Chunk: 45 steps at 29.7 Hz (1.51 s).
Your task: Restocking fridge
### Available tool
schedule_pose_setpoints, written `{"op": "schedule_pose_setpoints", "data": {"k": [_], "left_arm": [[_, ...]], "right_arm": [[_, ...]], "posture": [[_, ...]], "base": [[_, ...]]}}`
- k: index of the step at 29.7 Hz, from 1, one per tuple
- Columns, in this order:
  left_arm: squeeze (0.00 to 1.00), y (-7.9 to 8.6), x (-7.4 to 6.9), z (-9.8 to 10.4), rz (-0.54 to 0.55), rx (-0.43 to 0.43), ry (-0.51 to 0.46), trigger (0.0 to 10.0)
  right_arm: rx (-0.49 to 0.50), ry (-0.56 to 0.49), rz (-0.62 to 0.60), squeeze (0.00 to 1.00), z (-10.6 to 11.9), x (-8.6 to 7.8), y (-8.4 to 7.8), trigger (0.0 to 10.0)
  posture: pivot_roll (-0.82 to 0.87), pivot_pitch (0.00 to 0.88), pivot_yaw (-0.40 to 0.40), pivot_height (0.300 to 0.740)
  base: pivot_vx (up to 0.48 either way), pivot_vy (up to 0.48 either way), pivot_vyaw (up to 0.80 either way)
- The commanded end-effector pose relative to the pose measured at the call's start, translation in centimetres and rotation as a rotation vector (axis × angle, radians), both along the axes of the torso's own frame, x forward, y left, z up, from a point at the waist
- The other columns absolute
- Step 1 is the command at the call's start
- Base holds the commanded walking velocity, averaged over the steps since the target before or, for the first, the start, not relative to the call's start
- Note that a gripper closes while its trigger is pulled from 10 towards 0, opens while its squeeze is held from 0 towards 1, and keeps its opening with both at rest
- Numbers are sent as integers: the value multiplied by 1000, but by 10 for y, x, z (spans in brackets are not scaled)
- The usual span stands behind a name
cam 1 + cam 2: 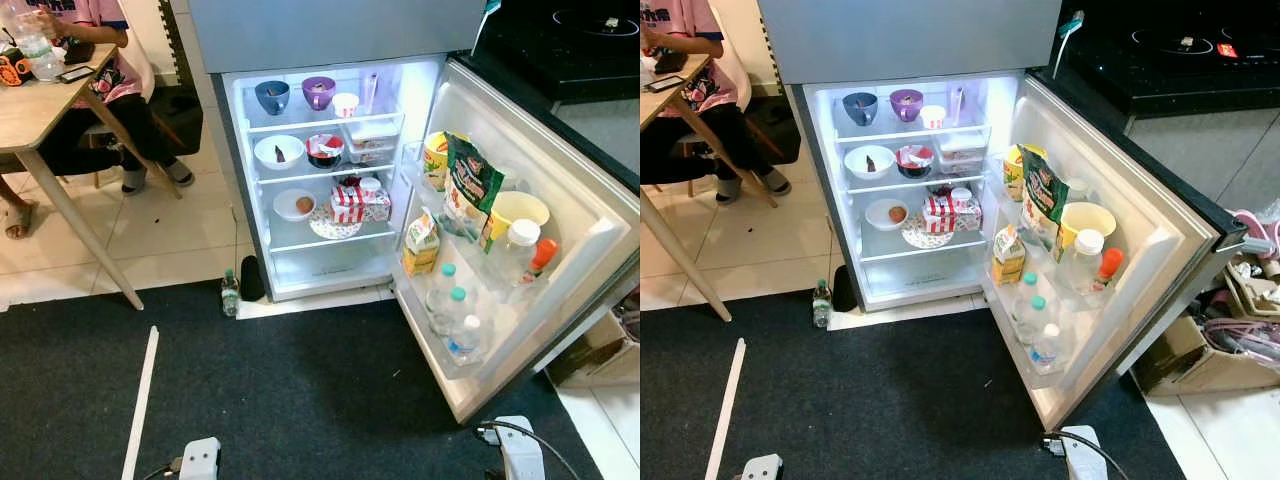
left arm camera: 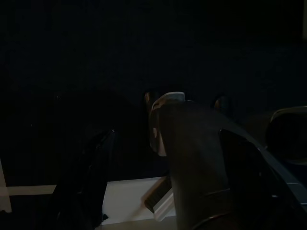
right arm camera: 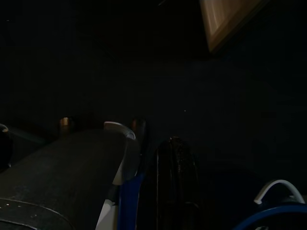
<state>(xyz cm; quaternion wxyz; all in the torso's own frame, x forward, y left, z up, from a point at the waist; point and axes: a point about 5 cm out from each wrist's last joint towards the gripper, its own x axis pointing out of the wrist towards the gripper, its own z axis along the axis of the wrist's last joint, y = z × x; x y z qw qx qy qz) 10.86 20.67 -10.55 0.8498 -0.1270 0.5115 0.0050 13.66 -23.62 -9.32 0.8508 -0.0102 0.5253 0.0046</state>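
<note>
The fridge [image 1: 330, 180] is seen standing wide open, its door [image 1: 520, 250] swung out to the robot's right, presumably so that the shelves and door racks can be reached for restocking. The shelves are already partly filled: a blue bowl [image 1: 272, 96] and a purple bowl [image 1: 319, 91] are kept on the top shelf, a white bowl [image 1: 279, 151] on the one below, and a red-and-white carton [image 1: 349, 203] lower still, while water bottles [image 1: 449, 310] are lined in the bottom door rack, where tall things are held upright. One small bottle [image 1: 230, 293] is left standing on the floor just beside the fridge's lower left corner (a likely candidate for stocking, judged only from where it stands). Both arms are hung low and moving at the bottom of the head views, the left arm [image 1: 200, 460] and the right arm [image 1: 520, 450]; nothing is seen to be carried. In the dark wrist views the left gripper [image 2: 158, 191] and right gripper [image 3: 144, 187] are barely made out, but the left fingers are apart and the right fingers together. The floor bottle lies well ahead of the left gripper, and the door racks lie ahead of the right gripper. A seated person [image 1: 100, 90] at a table [image 1: 40, 110] is far off to the left.
</note>
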Motion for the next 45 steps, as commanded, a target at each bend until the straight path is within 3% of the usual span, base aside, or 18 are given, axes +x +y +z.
{"op": "schedule_pose_setpoints", "data": {"k": [1, 11, 14, 15, 16, 17, 19, 22, 25, 28, 32, 34, 38, 39, 40, 42, 45], "left_arm": [[0, 5, -7, -1, 1, 18, 29, 10000], [0, 6, -7, -1, 15, 28, 25, 10000], [0, 5, -8, -2, 9, 25, 28, 10000], [0, 5, -8, -2, 9, 25, 28, 10000], [0, 5, -8, -2, 7, 25, 28, 10000], [0, 5, -8, -2, 7, 25, 28, 10000], [0, 7, -8, -1, 10, 25, 20, 10000], [0, 8, -8, -1, 13, 23, 15, 10000], [0, 9, -7, 0, 28, 19, 7, 10000], [0, 8, -10, -1, 34, 12, 8, 10000], [0, 7, -13, -2, 32, 10, 14, 10000], [0, 6, -16, -3, 33, 6, 21, 10000], [0, 7, -15, -2, 37, 5, 17, 10000], [0, 7, -15, -2, 37, 5, 17, 10000], [0, 8, -14, -2, 39, 6, 12, 10000], [0, 8, -14, -2, 39, 6, 12, 10000], [0, 8, -13, -1, 39, 5, 8, 10000]], "right_arm": [[-13, -22, -17, 0, 2, 3, -4, 10000], [-31, -99, -88, 0, 11, 18, -16, 10000], [-32, -213, -223, 0, 26, 38, -33, 10000], [-32, -213, -223, 0, 26, 38, -33, 10000], [-3, -297, -315, 0, 37, 51, -43, 10000], [-3, -297, -315, 0, 37, 51, -43, 10000], [32, -500, -488, 0, 71, 83, -72, 10000], [27, -589, -541, 0, 89, 96, -86, 10000], [-41, -739, -600, 0, 130, 120, -114, 10000], [-92, -795, -613, 0, 148, 128, -125, 10000], [-95, -829, -624, 0, 156, 131, -129, 10000], [-8, -935, -600, 0, 175, 147, -126, 10000], [144, -1007, -480, 0, 186, 164, -110, 10000], [144, -1007, -480, 0, 186, 164, -110, 10000], [206, -1020, -385, 0, 190, 171, -100, 10000], [206, -1020, -385, 0, 190, 171, -100, 10000], [285, -1013, -256, 0, 192, 176, -90, 10000]], "posture": [[-72, 0, 18, 740], [-71, 0, 17, 740], [-70, 0, 19, 740], [-70, 0, 19, 740], [-67, 0, 23, 740], [-67, 0, 23, 740], [-64, 0, 29, 740], [-63, 0, 26, 740], [-57, 0, 20, 740], [-54, 0, 19, 740], [-52, 0, 18, 740], [-52, 0, 19, 740], [-52, 0, 19, 740], [-52, 0, 19, 740], [-52, 0, 19, 740], [-52, 0, 19, 740], [-52, 0, 19, 740]], "base": [[0, -274, 0], [0, 0, 0], [0, 0, 0], [0, 0, 0], [0, 0, 0], [0, 0, 0], [0, 0, 0], [0, 0, 0], [0, 0, 0], [0, 0, 0], [0, 0, 0], [0, 0, 0], [0, 0, 0], [0, 0, 0], [0, 0, 0], [0, 0, 0], [0, 0, 0]]}}
